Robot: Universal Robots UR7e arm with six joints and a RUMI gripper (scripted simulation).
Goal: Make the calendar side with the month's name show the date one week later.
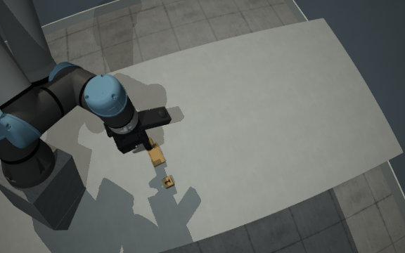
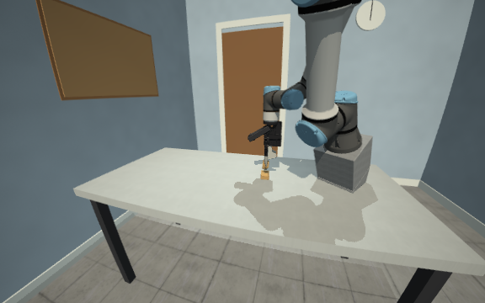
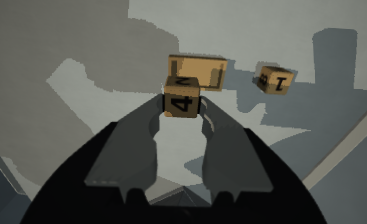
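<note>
My gripper (image 1: pixel 149 145) (image 2: pixel 266 162) (image 3: pixel 181 96) is shut on a wooden cube (image 3: pixel 182 95). That cube shows a black 4, turned sideways, and another sideways digit on the adjoining face, perhaps a 2. The cube is above the table by one end of the shallow wooden tray (image 1: pixel 156 154) (image 3: pixel 201 70); its exact height is unclear. No cube shows in the visible part of the tray; the held cube hides a corner in the wrist view. The other cube (image 1: pixel 168 182) (image 3: pixel 276 81) rests on the table beyond the tray's other end, showing a 1 and a side digit, perhaps 8.
The table (image 1: pixel 259 116) (image 2: pixel 150 181) carries the tray and the loose cube. The arm's grey pedestal (image 1: pixel 53 197) (image 2: pixel 343 168) stands at the table's end. Arm shadows fall across the loose cube and partly over the tray. In the exterior view the wooden pieces are too small to tell apart.
</note>
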